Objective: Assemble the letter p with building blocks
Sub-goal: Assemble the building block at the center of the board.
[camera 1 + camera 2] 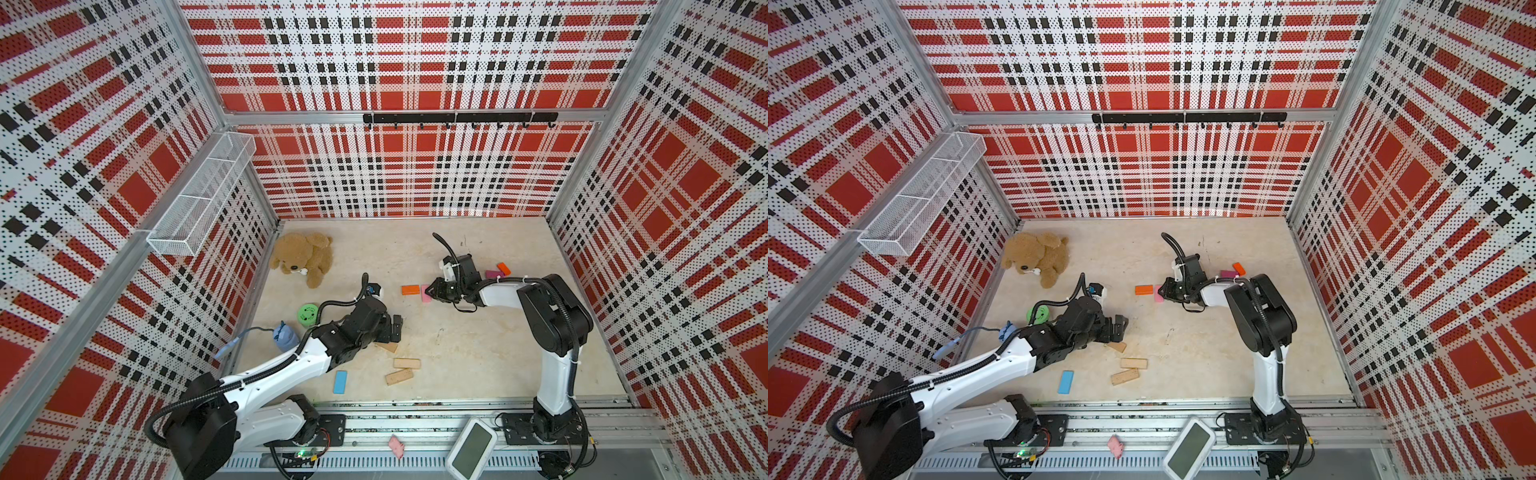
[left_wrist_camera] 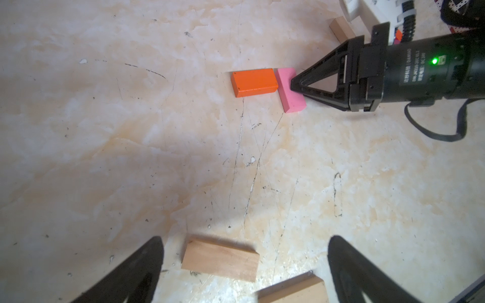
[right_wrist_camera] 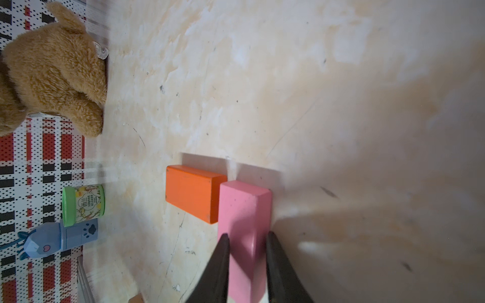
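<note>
Floor [image 2: 131, 157] bare beyond pink block [image 2: 291, 101], orange block [image 2: 254, 82]

A brown teddy bear [image 1: 302, 257] lies near the back left corner of the marbled beige worktop [image 1: 478, 345]. Further forward along the left wall there's a green canister [image 1: 308, 313] with a blue animal-shaped toy [image 1: 285, 335] just beside it. A white mesh basket [image 1: 199, 195] hangs on the left plaid wall, and a black hook rail [image 1: 459, 118] on the back one.

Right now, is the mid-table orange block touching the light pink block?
Touching. The left wrist view shows the orange block end-on against the light pink block, no floor showing between them; the right wrist view agrees.
</note>
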`<state>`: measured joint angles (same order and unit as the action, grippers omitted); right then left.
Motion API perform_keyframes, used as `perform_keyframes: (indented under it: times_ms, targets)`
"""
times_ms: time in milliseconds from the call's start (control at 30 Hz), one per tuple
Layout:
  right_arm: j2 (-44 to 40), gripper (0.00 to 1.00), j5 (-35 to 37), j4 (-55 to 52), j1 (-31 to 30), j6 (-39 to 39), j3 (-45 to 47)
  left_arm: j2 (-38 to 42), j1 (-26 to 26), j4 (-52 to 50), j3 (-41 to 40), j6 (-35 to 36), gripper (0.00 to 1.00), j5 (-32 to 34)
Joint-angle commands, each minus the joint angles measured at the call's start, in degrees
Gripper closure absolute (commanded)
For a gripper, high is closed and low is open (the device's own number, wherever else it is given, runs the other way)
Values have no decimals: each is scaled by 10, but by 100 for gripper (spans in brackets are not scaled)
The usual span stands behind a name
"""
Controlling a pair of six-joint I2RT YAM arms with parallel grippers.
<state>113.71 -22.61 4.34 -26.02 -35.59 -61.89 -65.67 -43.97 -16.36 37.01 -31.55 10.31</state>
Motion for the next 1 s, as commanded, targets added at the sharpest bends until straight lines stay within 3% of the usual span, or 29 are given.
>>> perform_keyframes:
  times_ms: [0, 567, 967]
  targets:
    - [2, 74, -5, 7, -2, 1, -7, -2, -1, -4, 17, 4, 1, 7]
    - [14, 73, -11, -13, -10, 20, -29, -4, -1, -3, 17, 4, 1, 7]
    - [32, 49, -5, -24, -7, 21, -62, -5, -1, -4, 18, 4, 1, 8]
